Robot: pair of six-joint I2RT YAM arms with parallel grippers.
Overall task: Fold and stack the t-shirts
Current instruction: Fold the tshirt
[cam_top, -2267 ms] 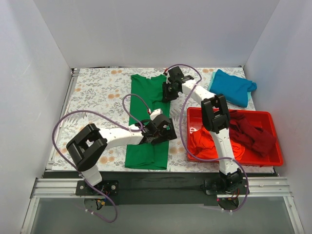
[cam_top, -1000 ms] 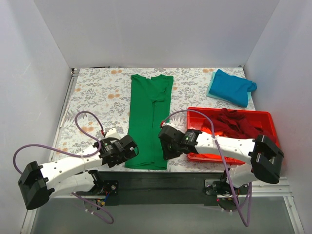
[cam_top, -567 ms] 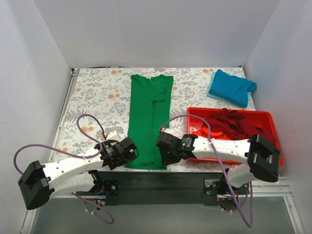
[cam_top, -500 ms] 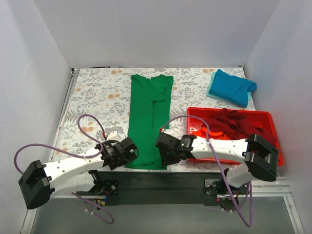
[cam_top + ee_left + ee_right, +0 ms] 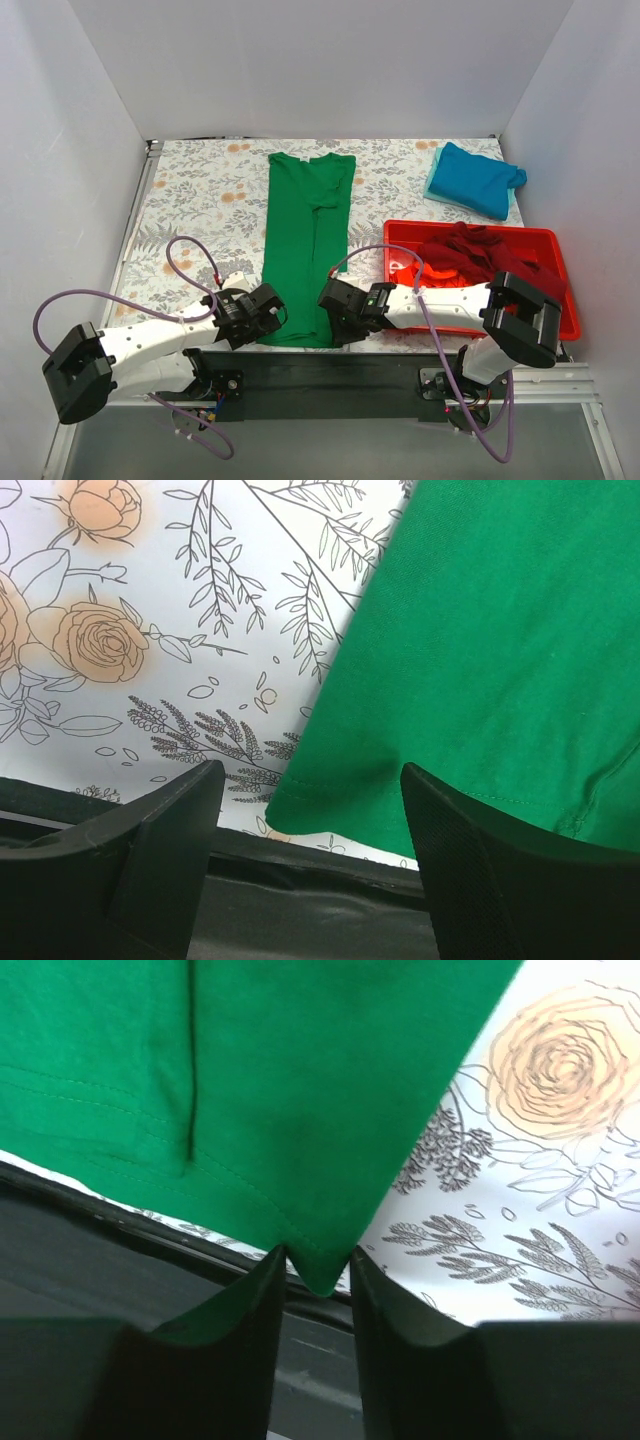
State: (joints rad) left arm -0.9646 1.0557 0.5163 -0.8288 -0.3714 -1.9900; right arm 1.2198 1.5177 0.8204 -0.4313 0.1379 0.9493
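The bright green t-shirt, folded into a long strip, lies flat down the middle of the floral table. My left gripper sits at its near left corner. In the left wrist view, that gripper is open wide and the green hem corner lies flat between the fingers. My right gripper is at the near right corner. In the right wrist view, it stands narrowly open with the flat, unpinched tip of the green corner in the gap. A folded teal t-shirt rests at the far right.
A red plastic tray at the right holds a crumpled maroon t-shirt and an orange-red one. The right arm reaches across in front of the tray. The table's black front edge runs just below the green hem.
Both arms have come from the shirt's middle and far end down to its near hem. Over the last second each gripper crept closer to its corner, and the left jaws narrowed a little.
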